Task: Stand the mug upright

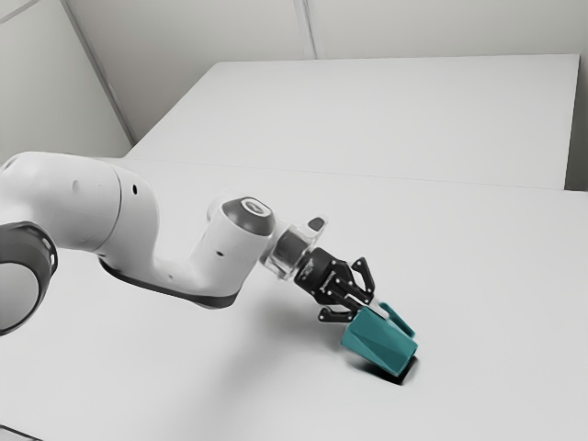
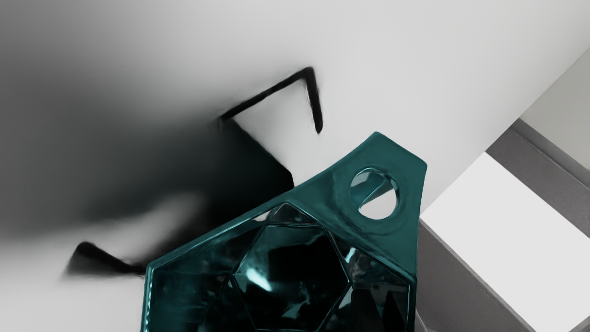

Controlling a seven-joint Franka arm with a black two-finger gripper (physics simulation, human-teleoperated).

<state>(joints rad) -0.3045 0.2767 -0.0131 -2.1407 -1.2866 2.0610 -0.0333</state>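
Table (image 1: 138,386): white, pale wall (image 1: 432,28) behind
Mug (image 1: 378,342): teal, tilted, mouth toward gripper; dark shadow (image 1: 401,375) at its lower end
Handle (image 2: 408,193): round hole through it
Gripper (image 1: 373,307): at mug's mouth; can't tell opening or hold

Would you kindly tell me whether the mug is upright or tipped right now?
Tipped: the mug slants in the exterior view, its mouth toward the arm.

Teal mug (image 2: 290,276) with faceted interior and round-holed handle (image 2: 409,193)
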